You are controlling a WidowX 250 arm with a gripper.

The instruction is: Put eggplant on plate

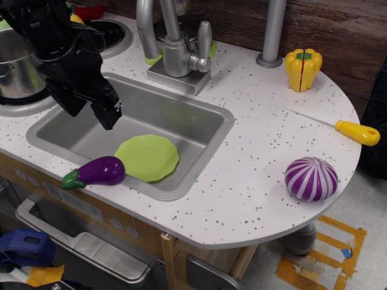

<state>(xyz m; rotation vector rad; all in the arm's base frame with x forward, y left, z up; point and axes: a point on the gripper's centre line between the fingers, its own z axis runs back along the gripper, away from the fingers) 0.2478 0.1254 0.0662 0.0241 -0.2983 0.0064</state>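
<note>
Eggplant [97, 171] lies on the front rim of the sink [208, 136], stem pointing away from the plate [148, 157], which sits just behind it in the basin. Gripper [103, 109] hangs beyond, above the basin, empty; jaws are open. Risk: a glossy, rounded body may slip from the grasp and roll off the counter edge.

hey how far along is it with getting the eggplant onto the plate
Nothing looks done yet. The eggplant lies on the front edge of the sink, beside the green plate in the basin, not on it. The gripper hangs above the sink and holds nothing; it is open. Left: grasp the eggplant, lift it and set it on the plate.
</note>
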